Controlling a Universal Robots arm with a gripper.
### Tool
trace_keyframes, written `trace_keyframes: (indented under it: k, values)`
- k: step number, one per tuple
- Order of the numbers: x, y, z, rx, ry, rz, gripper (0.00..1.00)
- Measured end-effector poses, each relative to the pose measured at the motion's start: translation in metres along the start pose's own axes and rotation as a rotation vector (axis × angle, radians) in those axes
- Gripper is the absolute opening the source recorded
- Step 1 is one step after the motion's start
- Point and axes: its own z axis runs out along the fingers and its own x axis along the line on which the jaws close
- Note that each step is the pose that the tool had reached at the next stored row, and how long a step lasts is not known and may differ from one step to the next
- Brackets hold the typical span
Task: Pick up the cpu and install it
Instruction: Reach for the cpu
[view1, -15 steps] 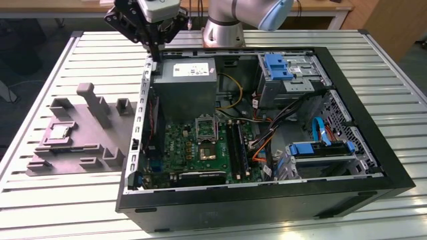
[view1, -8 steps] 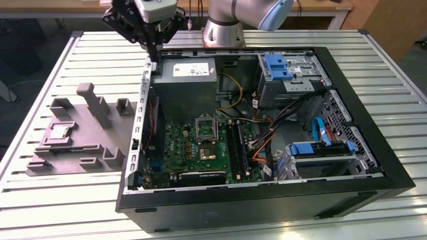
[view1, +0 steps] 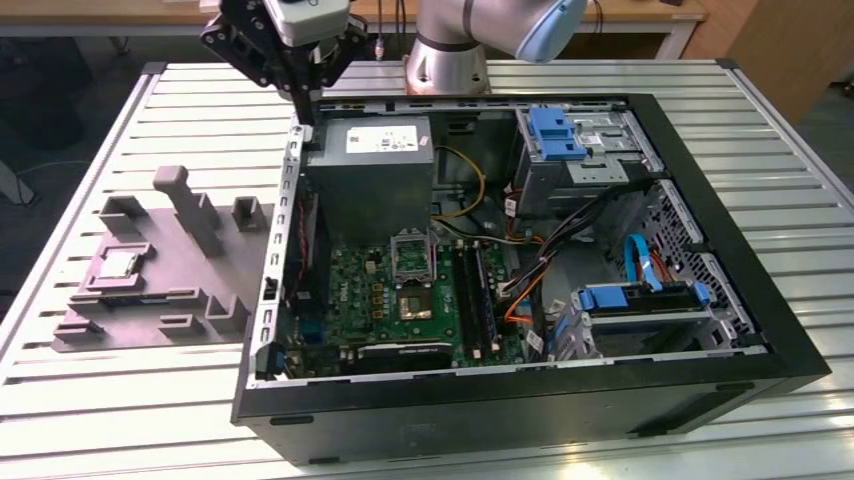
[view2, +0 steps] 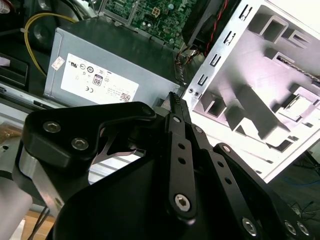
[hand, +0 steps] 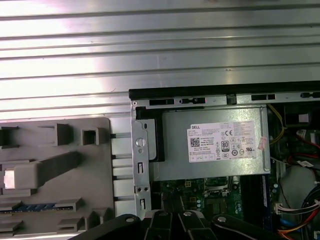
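The pincer (view1: 304, 108) hangs over the back edge of the open computer case (view1: 534, 405). Its black, bolted fingers (view2: 181, 150) taper to a narrow tip and are pressed together, with nothing seen between them. In the second wrist view the pincer's own links cover much of what lies beneath.

The cpu (view1: 118, 264), a thin, flat, pale silvery square, lies in a recess of the matte grey plastic fixture (view1: 140, 330). The fixture sits beside the case on the exterior view's left, well apart from the pincer. In the first wrist view the cpu (hand: 8, 179) is cut off at the picture's edge and glares white, so its surface is hard to read.

The tabletop (view1: 107, 405) is ribbed, shiny aluminium slats. Inside the black case are a dull grey, boxy metal power supply (hand: 215, 145) with a white label and a green motherboard (view1: 380, 300). On the board is a metal-framed socket (view1: 416, 303) with a dark centre. Tangled cables partly hide the drive bays.
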Motion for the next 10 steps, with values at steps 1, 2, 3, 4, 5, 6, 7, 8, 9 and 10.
trace_keyframes:
  k: [1, 2, 3, 4, 5, 6, 7, 8, 9, 10]
  values:
    - [0.0001, 0.0000, 0.0000, -0.0001, 0.0000, 0.000, 0.11]
    - [0.0003, 0.0000, 0.0000, 0.0000, 0.0000, 0.000, 0.11]
    - [0.0005, 0.0000, 0.0001, 0.0000, 0.0000, 0.000, 0.11]
    - [0.0007, -0.0001, 0.0001, -0.0001, -0.0001, 0.000, 0.11]
    - [0.0009, -0.0001, 0.0001, -0.0001, 0.0000, 0.000, 0.11]
    - [0.0011, -0.0001, 0.0002, -0.0001, -0.0001, 0.000, 0.11]
    - [0.0013, -0.0001, 0.0002, -0.0001, 0.0000, 0.000, 0.11]
    - [0.0024, -0.0002, 0.0004, -0.0001, 0.0000, 0.000, 0.11]
    - [0.0035, -0.0003, 0.0006, -0.0001, 0.0000, 0.000, 0.11]
    - [0.0036, -0.0003, 0.0007, 0.0000, 0.0000, 0.000, 0.11]
